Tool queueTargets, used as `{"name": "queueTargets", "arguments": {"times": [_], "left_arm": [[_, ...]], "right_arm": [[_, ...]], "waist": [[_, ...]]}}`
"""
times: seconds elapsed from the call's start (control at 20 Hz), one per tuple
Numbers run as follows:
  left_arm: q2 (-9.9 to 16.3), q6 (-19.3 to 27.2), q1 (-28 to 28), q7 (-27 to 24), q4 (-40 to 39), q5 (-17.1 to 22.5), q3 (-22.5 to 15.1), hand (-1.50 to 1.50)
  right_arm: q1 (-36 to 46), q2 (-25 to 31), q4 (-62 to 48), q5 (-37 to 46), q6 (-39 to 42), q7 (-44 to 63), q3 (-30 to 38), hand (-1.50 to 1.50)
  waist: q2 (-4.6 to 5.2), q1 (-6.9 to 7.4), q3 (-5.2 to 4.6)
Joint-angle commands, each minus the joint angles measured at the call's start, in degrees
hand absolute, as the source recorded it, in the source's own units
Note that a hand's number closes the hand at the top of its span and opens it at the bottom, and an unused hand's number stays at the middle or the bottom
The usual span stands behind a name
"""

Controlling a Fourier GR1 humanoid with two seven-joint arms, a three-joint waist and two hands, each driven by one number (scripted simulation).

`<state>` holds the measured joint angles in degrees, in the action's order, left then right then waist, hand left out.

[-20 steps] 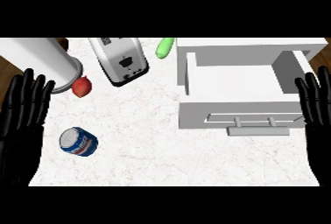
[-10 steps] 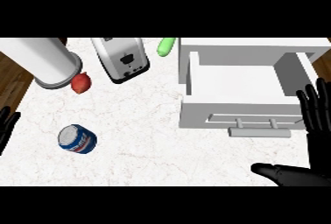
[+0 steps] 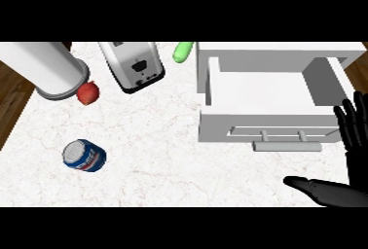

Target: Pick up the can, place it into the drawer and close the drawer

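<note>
My right hand [image 3: 354,127] stood open and empty at the counter's [image 3: 179,160] right edge, fingers straight, beside the open drawer [image 3: 262,104], with its thumb stretched low across the corner. My left hand, at the left edge half a second before, had gone from view. The can [image 3: 84,155] stood untouched at the counter's left, well apart from the drawer, with the toaster [image 3: 134,65], the red fruit [image 3: 87,93] and the white cylinder [image 3: 45,67] behind it.

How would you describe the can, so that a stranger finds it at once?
On the white counter, look at the lower left, far from the open drawer. The can stands alone there, below the red fruit. Only it is blue with a silver lid.
</note>
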<state>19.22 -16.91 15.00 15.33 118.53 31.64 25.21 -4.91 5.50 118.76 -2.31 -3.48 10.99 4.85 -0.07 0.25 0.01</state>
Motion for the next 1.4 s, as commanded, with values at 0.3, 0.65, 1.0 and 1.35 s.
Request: {"name": "queueTargets", "arguments": {"times": [0.3,0.65,1.0,1.35], "left_arm": [[-2.85,-0.13,-7.41,2.15,-6.01,-6.84,-2.53,-1.50],[-10.76,-2.51,-3.34,-6.23,-10.09,-18.45,-8.45,-1.50],[-10.68,-3.14,-5.60,-12.44,-19.87,-22.80,-7.02,-1.50],[-11.24,-3.46,-3.35,-24.01,-29.63,-27.36,-5.03,-1.50]], "right_arm": [[-0.88,-0.66,-3.35,-0.33,1.97,-4.37,1.53,-1.50],[-1.74,-0.58,0.09,-2.20,2.52,-4.26,3.75,-1.50],[0.85,0.31,1.35,-0.82,2.28,0.86,3.96,-1.50],[-3.91,-0.21,2.78,-3.08,5.88,-2.14,5.67,-1.50]], "waist": [[0.08,-0.36,0.00],[0.08,-0.40,-0.02],[0.07,-0.20,-0.02],[0.04,-0.30,-0.02]]}}
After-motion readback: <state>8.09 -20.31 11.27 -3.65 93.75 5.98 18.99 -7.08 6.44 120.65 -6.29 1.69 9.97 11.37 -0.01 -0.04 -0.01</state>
